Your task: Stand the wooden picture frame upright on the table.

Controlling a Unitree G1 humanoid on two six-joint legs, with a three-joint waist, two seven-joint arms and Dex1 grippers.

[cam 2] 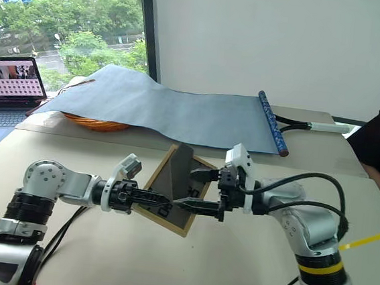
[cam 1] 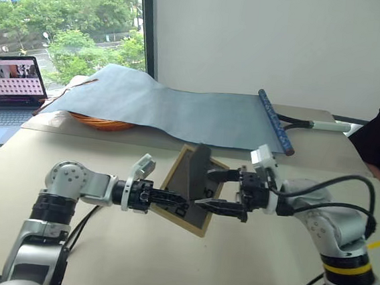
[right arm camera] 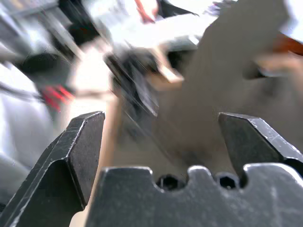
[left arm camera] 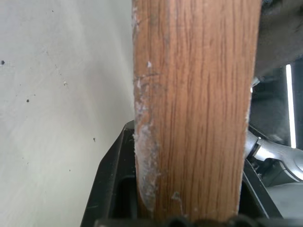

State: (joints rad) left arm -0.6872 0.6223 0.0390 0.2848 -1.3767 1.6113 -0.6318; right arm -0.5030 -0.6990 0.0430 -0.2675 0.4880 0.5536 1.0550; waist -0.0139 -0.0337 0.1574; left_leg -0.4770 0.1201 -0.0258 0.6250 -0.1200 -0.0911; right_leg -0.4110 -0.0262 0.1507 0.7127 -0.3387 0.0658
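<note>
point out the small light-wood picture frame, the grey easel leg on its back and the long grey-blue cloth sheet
small light-wood picture frame (cam 1: 195,228): left eye view, its lower wooden edge
grey easel leg (cam 1: 199,160): left eye view, its raised flap
long grey-blue cloth sheet (cam 1: 199,113): left eye view, its middle

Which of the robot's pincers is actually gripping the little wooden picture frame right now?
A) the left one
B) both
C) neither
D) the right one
A: the left pincer is clamped on the lower wooden edge of the wooden picture frame, holding it tilted above the table, while the right pincer has its fingers spread wide by the frame's grey easel leg, closed on nothing.
</note>
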